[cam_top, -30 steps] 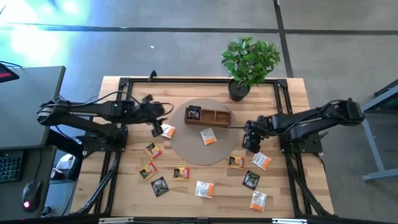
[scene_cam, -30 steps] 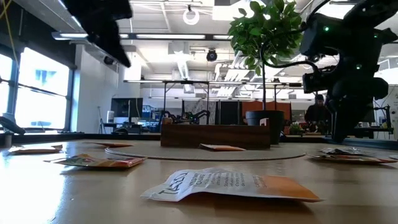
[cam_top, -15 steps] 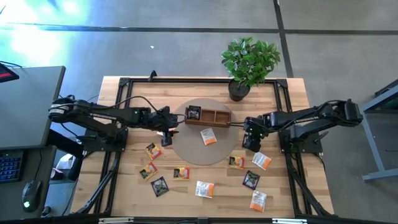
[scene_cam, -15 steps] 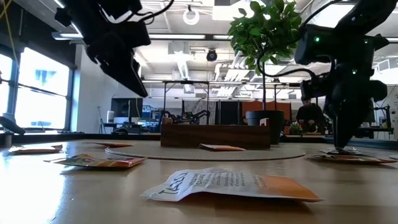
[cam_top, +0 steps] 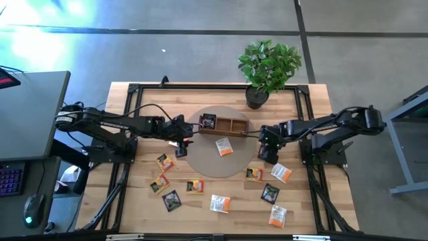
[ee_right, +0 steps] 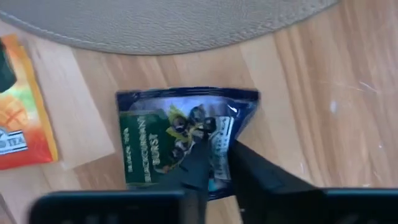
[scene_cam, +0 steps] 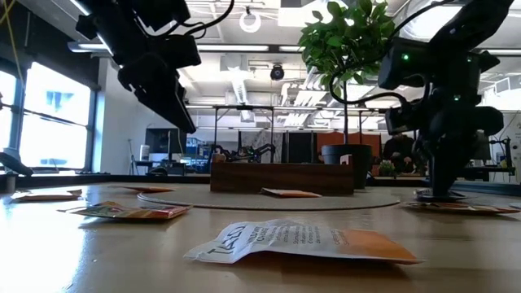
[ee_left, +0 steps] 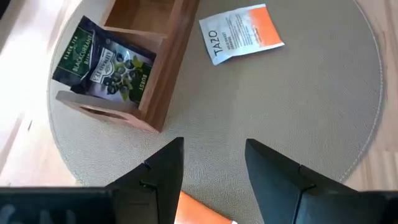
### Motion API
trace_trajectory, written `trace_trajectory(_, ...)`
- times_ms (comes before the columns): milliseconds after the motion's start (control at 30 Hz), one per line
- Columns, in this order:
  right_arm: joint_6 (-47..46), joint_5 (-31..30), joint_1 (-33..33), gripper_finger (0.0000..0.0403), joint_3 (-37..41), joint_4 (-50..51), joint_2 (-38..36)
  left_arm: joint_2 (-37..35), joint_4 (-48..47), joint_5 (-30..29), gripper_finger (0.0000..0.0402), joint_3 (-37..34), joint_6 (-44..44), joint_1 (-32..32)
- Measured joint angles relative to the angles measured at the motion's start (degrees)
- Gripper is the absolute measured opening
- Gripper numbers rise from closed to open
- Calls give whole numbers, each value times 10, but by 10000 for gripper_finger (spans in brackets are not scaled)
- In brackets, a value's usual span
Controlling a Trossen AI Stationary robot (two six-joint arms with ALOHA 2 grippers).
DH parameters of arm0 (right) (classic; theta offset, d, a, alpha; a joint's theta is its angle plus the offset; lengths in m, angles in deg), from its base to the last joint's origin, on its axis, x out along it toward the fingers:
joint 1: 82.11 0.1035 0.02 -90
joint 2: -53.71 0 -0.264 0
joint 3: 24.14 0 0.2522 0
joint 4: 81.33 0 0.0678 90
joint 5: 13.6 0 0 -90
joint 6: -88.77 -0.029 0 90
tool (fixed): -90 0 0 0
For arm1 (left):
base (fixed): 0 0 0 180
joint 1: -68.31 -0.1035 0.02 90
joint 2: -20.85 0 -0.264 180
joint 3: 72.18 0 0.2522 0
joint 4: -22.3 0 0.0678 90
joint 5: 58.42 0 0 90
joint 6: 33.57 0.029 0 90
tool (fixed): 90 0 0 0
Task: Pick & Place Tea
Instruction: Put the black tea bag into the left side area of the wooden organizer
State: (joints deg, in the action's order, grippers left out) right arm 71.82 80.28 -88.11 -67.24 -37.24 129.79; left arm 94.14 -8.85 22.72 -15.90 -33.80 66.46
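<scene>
the right gripper (ee_right: 214,163) is seen lowered onto a dark blue sachet (ee_right: 183,138), its fingers drawn nearly together and pinching the sachet's middle, where the foil is crumpled. this sachet lies on the bare wood of the table (cam_top: 301,100) just outside the edge of the round mat (cam_top: 207,161), with a yellow-orange sachet (ee_right: 22,112) beside it. the left gripper (ee_left: 211,177) is held above the mat with its fingers apart, and an orange-edged sachet (ee_left: 202,214) is glimpsed between and under them, though it cannot be told whether it is touched. ahead of this gripper the wooden tray (ee_left: 152,56) is seen with a dark sachet (ee_left: 102,62) resting in its end compartment, and a white-and-orange sachet (ee_left: 242,31) lies flat on the mat beside the tray. further sachets are scattered over the near half of the table.
</scene>
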Motion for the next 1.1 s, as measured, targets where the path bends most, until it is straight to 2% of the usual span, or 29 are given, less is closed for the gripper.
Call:
trace_trajectory(67, 5, 4, 0, 13, 0, -6, -4, 0, 0, -10, 168, 0, 0, 0)
trace_trajectory(267, -23, -3, 1, 34, 4, -39, -36, 0, 2, -15, 168, 0, -27, 0)
trace_trajectory(433, -21, -20, 16, 8, 4, -142, -57, 0, 1, -15, 168, 0, -63, 0)
trace_trajectory(533, -13, -91, 34, 15, 3, -244, -55, 0, 1, -15, 168, 0, -89, 0)
trace_trajectory(600, 25, -145, 48, 19, 3, -309, -47, 0, 3, -10, 168, 0, -104, 2)
trace_trajectory(733, 141, -264, 72, 7, 2, -463, -14, -4, 10, -11, 168, 0, -131, 16)
trace_trajectory(833, 256, -332, 83, 8, -34, -549, 26, -21, 12, -17, 168, 1, -148, 28)
trace_trajectory(933, 340, -371, 82, 13, -119, -529, 78, -28, 8, -41, 168, 2, -152, 42)
trace_trajectory(1100, 384, -414, 64, 5, -296, -373, 198, -46, 9, -94, 168, 2, -162, 69)
